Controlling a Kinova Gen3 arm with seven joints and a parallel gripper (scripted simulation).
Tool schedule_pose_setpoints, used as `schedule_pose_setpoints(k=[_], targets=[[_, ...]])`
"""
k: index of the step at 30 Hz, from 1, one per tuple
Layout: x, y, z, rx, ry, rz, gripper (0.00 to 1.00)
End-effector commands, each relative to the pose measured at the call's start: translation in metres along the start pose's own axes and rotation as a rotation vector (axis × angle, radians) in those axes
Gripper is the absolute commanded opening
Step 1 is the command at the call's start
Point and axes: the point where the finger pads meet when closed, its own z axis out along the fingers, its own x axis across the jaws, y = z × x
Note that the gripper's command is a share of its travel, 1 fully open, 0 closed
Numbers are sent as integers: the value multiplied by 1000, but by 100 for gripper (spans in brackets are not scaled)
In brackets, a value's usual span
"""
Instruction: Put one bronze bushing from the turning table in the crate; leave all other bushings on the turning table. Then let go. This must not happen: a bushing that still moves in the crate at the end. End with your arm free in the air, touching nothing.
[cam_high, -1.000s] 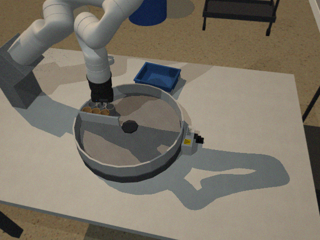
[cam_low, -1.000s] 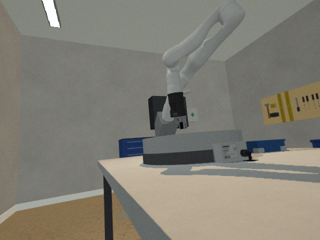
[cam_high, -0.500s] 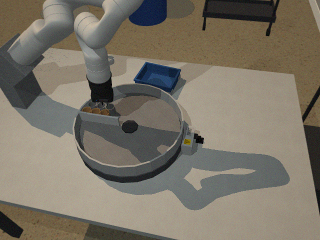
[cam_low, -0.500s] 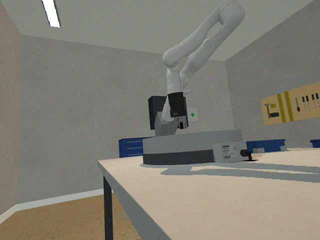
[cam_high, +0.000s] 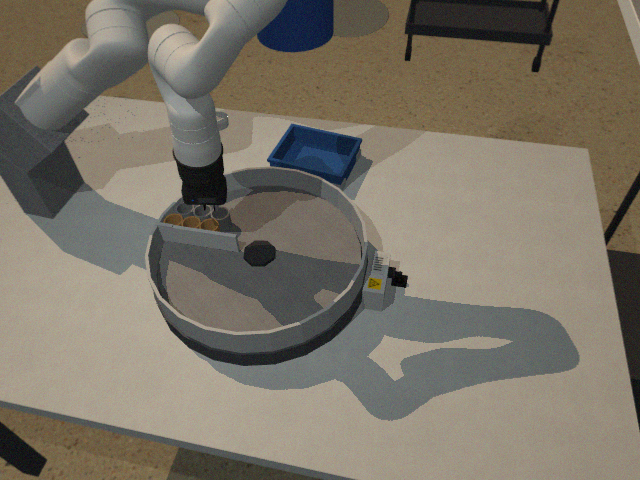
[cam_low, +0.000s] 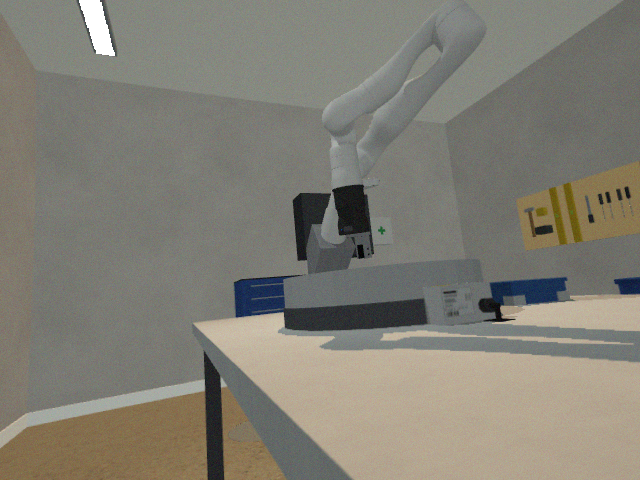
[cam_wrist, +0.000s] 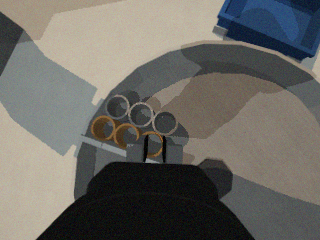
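Note:
Three bronze bushings (cam_high: 191, 222) stand in a row against a grey divider wall on the turning table (cam_high: 258, 268), at its far left, with three grey bushings (cam_high: 200, 210) right behind them. In the wrist view the bronze bushings (cam_wrist: 125, 134) and the grey bushings (cam_wrist: 141, 114) show as rings. My gripper (cam_high: 206, 205) hangs a little above this cluster, over the rightmost bronze bushing (cam_wrist: 153, 145). Its fingers (cam_wrist: 146, 150) stand a narrow gap apart, above that bushing's opening, and hold nothing. The blue crate (cam_high: 314, 152) stands empty on the table behind the turning table.
A raised grey rim rings the turning table, and a black hub (cam_high: 259, 253) sits at its centre. A grey control box (cam_high: 379, 279) is fixed to its right side. The arm's grey base block (cam_high: 31, 155) stands at the table's left.

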Motion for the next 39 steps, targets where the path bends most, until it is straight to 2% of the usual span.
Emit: schedule_pose_setpoints(k=[1, 29, 34, 39], targets=[[0, 0, 0, 0, 1, 0, 45], [0, 0, 0, 0, 1, 0, 45], [1, 2, 14, -43, 33, 3, 45], [1, 2, 14, -43, 33, 3, 45]])
